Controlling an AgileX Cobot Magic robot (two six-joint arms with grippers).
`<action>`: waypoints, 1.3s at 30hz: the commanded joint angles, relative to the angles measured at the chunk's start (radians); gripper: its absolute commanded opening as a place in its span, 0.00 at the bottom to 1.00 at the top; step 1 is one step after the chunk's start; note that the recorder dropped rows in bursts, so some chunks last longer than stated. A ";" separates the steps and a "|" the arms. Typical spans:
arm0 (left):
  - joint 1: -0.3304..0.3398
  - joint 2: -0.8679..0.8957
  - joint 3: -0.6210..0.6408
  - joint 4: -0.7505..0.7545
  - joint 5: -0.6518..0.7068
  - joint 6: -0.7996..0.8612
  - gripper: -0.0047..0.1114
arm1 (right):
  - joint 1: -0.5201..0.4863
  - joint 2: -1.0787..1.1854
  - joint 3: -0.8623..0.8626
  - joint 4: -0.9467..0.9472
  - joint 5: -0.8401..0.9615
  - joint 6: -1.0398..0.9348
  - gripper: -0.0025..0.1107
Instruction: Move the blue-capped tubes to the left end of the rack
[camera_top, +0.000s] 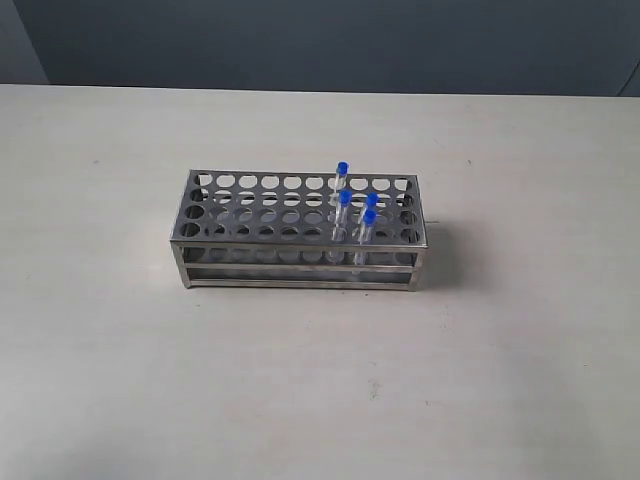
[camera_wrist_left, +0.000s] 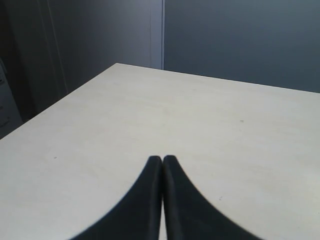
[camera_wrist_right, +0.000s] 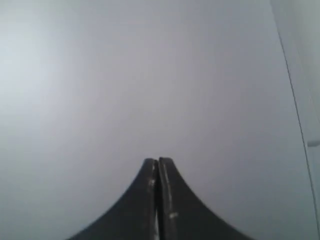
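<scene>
The silver rack (camera_top: 260, 210) stands mid-table in the exterior view. Several blue-capped tubes stand upright in holes toward its right end: one at the back (camera_top: 341, 172), one in the middle (camera_top: 345, 200), and two close together nearer the right (camera_top: 370, 214). Neither arm shows in the exterior view. My left gripper (camera_wrist_left: 162, 159) is shut with nothing in it, over bare table. My right gripper (camera_wrist_right: 158, 161) is shut and empty, facing a plain grey wall. Rack and tubes are out of both wrist views.
The pale table (camera_top: 120, 380) spreads wide around the rack. A dark wall (camera_top: 320, 40) runs behind its far edge. The left wrist view shows a table corner (camera_wrist_left: 117, 65) and dark panels beyond.
</scene>
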 joint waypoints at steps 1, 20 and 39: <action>0.002 -0.004 -0.003 0.001 0.004 -0.001 0.05 | -0.005 0.352 -0.305 -0.330 -0.029 -0.014 0.01; 0.002 -0.004 -0.003 0.001 0.004 -0.001 0.05 | 0.301 1.125 0.092 -0.435 -0.538 0.110 0.02; 0.002 -0.004 -0.003 0.000 0.006 -0.001 0.05 | 0.303 1.344 -0.016 -0.619 -0.681 0.099 0.43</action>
